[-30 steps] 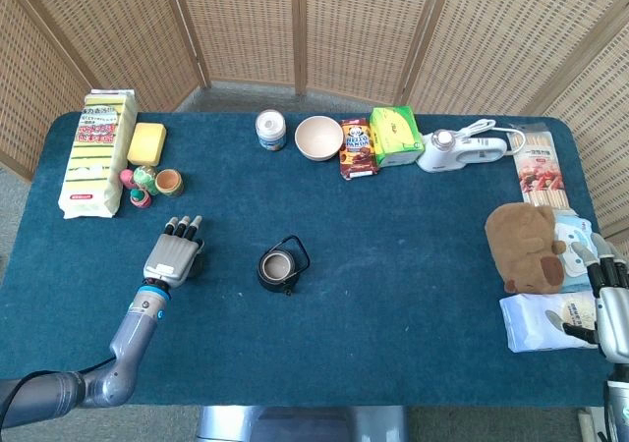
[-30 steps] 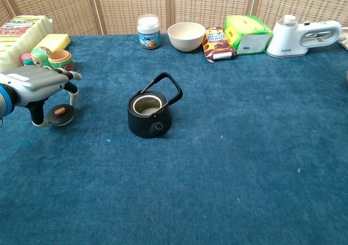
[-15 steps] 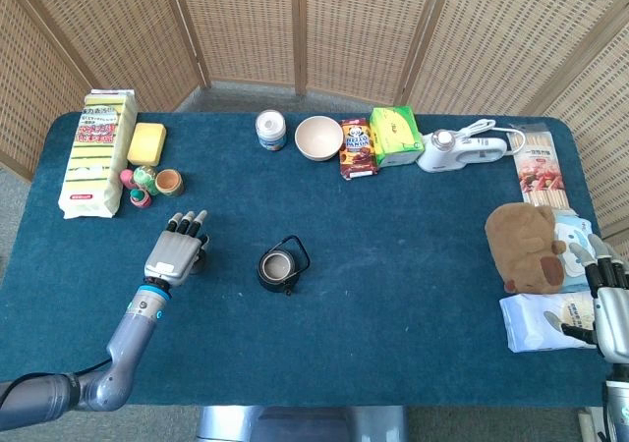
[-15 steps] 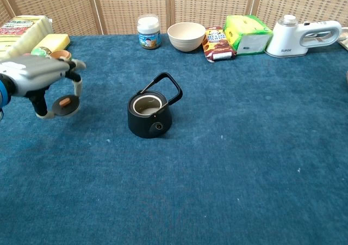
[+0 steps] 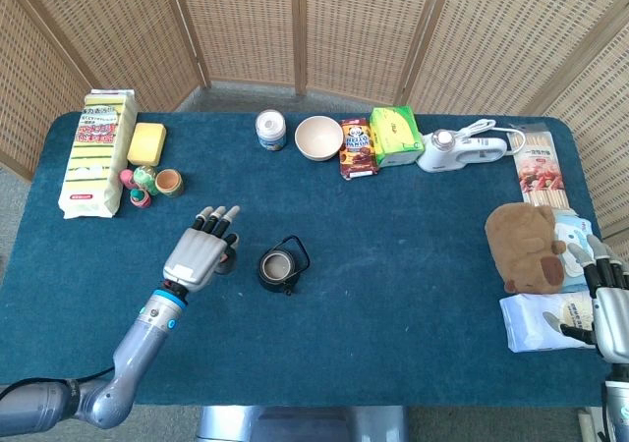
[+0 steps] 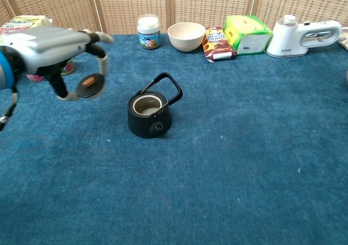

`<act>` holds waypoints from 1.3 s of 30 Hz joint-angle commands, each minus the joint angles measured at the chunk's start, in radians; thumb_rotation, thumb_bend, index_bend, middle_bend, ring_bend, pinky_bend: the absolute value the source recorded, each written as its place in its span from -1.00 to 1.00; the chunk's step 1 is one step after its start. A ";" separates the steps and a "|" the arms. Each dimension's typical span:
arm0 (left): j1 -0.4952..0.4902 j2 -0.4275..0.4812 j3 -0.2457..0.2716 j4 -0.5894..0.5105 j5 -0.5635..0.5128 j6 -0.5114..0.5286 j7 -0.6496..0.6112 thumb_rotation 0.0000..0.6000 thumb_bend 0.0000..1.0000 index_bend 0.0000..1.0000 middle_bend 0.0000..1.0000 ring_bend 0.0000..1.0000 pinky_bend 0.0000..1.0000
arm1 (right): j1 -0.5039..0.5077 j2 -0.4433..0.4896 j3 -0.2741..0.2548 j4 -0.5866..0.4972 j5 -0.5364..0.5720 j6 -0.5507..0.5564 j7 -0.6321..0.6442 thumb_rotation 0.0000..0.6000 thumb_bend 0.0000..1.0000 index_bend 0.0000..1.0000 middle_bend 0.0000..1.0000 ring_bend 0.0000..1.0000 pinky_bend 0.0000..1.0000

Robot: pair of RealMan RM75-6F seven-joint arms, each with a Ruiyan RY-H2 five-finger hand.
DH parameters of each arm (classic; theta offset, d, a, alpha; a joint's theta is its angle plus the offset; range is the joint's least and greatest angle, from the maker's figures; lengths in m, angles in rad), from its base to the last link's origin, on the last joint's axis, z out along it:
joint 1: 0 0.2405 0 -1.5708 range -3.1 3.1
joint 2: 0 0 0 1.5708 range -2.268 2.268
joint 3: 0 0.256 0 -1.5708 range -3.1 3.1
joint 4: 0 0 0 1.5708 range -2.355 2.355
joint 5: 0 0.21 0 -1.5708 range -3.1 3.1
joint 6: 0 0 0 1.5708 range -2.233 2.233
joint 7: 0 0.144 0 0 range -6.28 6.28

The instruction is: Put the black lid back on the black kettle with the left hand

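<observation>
Pinching the lid (image 6: 91, 85) at its rim, the left hand (image 6: 51, 43) hung just left of the kettle (image 6: 149, 114), whose mouth lay uncovered, handle tipped right.

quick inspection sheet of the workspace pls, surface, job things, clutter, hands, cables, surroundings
surface: blue cloth table.
job's things: black kettle open, handle up; black lid held clear of the cloth, left of it.
clutter: jar, bowl, snack pack, green box, white appliance, sponges, plush toy.
hands: left hand pinches lid; right hand idle at table edge.
cables: white cord.
surroundings: wicker screens.
</observation>
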 commanded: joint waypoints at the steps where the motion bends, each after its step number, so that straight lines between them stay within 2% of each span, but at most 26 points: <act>1: -0.031 -0.030 -0.018 -0.027 -0.021 0.014 0.058 1.00 -0.52 -0.17 -1.00 -1.00 -0.86 | 0.000 0.002 0.000 0.000 -0.001 0.000 0.003 1.00 -0.80 -0.77 -1.00 -1.00 -1.00; 8: -0.094 -0.113 -0.046 -0.005 -0.109 0.012 0.144 1.00 -0.52 -0.17 -1.00 -1.00 -0.86 | 0.002 0.003 -0.002 0.002 0.001 -0.007 0.008 1.00 -0.80 -0.77 -1.00 -1.00 -1.00; 19: -0.163 -0.206 -0.052 0.067 -0.191 0.025 0.236 1.00 -0.53 -0.17 -1.00 -1.00 -0.86 | 0.007 0.001 -0.004 0.004 0.004 -0.019 0.006 1.00 -0.80 -0.77 -1.00 -1.00 -1.00; 31: -0.205 -0.290 -0.065 0.128 -0.236 0.035 0.250 1.00 -0.53 -0.17 -1.00 -1.00 -0.86 | 0.008 0.000 -0.007 0.007 0.004 -0.024 0.010 1.00 -0.80 -0.77 -1.00 -1.00 -1.00; 39: -0.218 -0.311 -0.074 0.145 -0.256 0.050 0.246 1.00 -0.53 -0.17 -1.00 -1.00 -0.86 | 0.007 0.004 -0.005 0.007 0.008 -0.023 0.021 1.00 -0.80 -0.77 -1.00 -1.00 -1.00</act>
